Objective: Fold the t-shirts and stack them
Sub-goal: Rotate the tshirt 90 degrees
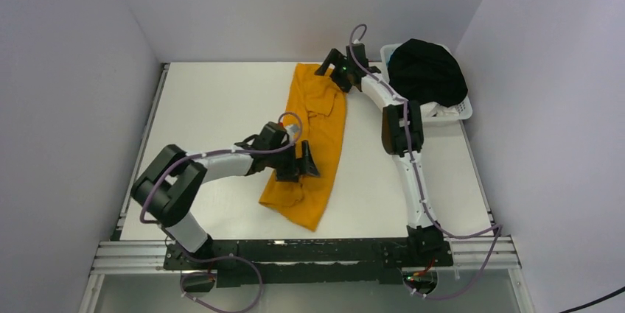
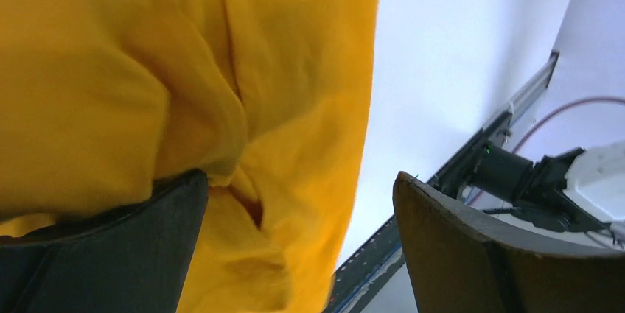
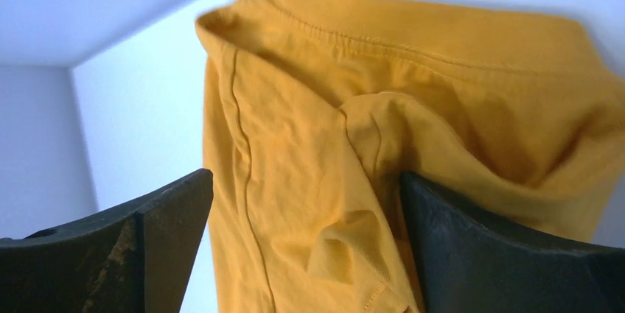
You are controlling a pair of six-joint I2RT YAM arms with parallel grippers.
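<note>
The mustard-orange t-shirt (image 1: 318,132) lies as a long, loosely doubled strip across the middle of the table. My left gripper (image 1: 301,162) is open low over its near part. In the left wrist view the cloth (image 2: 221,70) lies between the fingers (image 2: 501,254) and drapes over the left one. My right gripper (image 1: 329,65) is open at the shirt's far end. In the right wrist view the hemmed cloth (image 3: 295,180) lies between the fingers (image 3: 110,254) and rests on the right one. A black t-shirt (image 1: 426,71) is heaped in the basket. Teal and red shirts are not in view.
The white plastic basket (image 1: 464,110) stands at the back right of the table (image 1: 206,107). Walls close in the left, back and right sides. A metal rail (image 1: 295,250) runs along the near edge with both arm bases. The right arm's base shows in the left wrist view (image 2: 582,180).
</note>
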